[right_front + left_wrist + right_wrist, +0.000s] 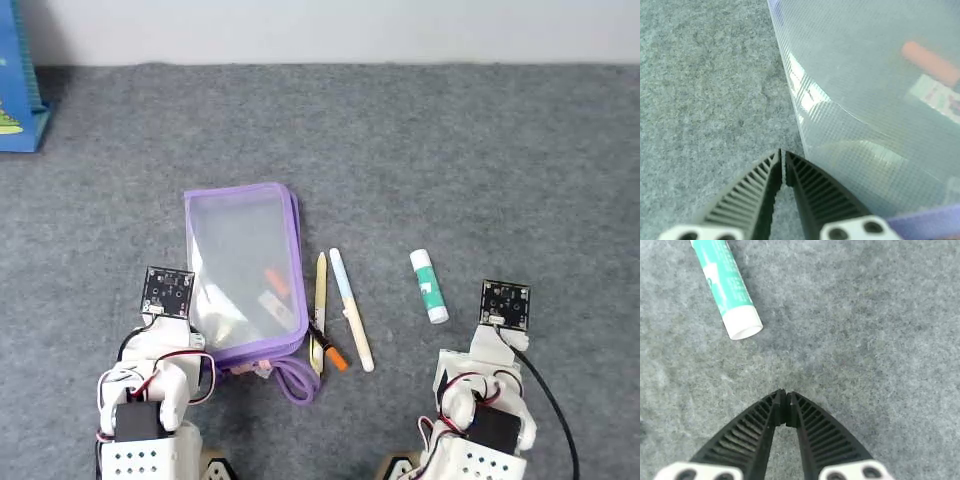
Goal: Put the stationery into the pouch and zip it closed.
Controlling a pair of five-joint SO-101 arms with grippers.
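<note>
A clear pouch with purple trim lies flat on the grey carpet, with an orange item and a white item inside. To its right lie a yellow pencil, a pale blue-and-cream pen and an orange marker. A green-and-white glue stick lies further right. My left gripper is shut and empty just beside the pouch's left edge. My right gripper is shut and empty over bare carpet, just short of the glue stick's white end.
A blue box stands at the far left by the white wall. The pouch's purple strap loops out at its near end. Open carpet stretches behind and to the right of the stationery.
</note>
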